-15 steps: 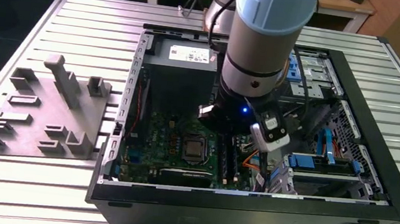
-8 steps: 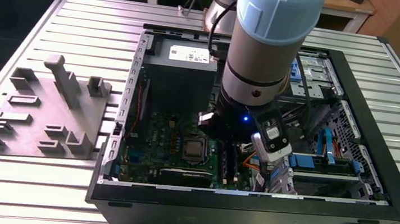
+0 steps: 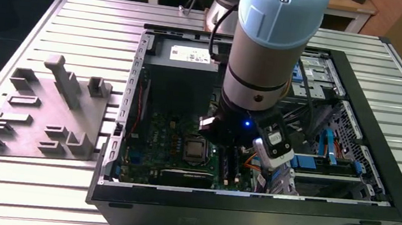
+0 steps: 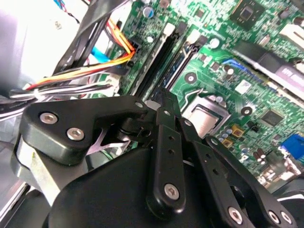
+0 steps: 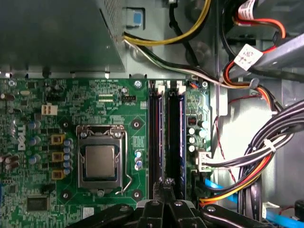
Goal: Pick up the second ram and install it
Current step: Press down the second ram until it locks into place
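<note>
Inside the open computer case (image 3: 376, 166), the tool (image 5: 164, 190) presses its closed fingers onto the second ram (image 5: 175, 137). The stick sits upright in its slot beside the processor socket (image 5: 100, 161), apparently being seated.

An open black computer case (image 3: 376, 166) lies on its side on a slatted metal table (image 3: 83, 14), its green motherboard (image 3: 164, 136) and processor socket (image 3: 194, 148) facing up. The robot arm (image 3: 273, 47) reaches down into the case, its black wrist just beside the socket. A grey fixture tray (image 3: 46, 112) with upright blocks sits near the table's edge at the exterior view's left.
</note>
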Motion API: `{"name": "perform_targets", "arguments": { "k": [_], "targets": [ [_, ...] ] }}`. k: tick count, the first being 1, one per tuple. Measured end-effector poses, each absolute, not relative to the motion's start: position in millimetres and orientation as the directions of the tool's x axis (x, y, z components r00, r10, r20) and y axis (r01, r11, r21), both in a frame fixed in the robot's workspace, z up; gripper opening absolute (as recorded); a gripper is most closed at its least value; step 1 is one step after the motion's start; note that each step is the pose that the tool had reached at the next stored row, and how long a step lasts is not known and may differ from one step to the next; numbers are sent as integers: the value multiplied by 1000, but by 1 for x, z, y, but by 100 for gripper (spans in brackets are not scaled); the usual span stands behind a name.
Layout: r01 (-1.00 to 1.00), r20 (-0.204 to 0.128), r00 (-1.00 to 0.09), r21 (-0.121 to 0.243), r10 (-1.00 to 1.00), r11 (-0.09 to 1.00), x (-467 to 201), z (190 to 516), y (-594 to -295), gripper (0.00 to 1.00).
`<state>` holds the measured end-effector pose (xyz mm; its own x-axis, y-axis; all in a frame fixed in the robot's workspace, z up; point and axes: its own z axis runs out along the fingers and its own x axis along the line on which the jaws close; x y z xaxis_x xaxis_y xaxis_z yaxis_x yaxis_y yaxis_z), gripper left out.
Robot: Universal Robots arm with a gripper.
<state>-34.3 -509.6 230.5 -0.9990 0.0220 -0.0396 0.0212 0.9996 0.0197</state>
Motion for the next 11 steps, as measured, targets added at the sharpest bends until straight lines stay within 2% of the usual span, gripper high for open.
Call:
{"name": "perform_targets", "arguments": {
  "k": [11],
  "targets": [
    [21, -38, -999, 5, 22, 1000, -34, 230, -519, 10]
  ]
}}
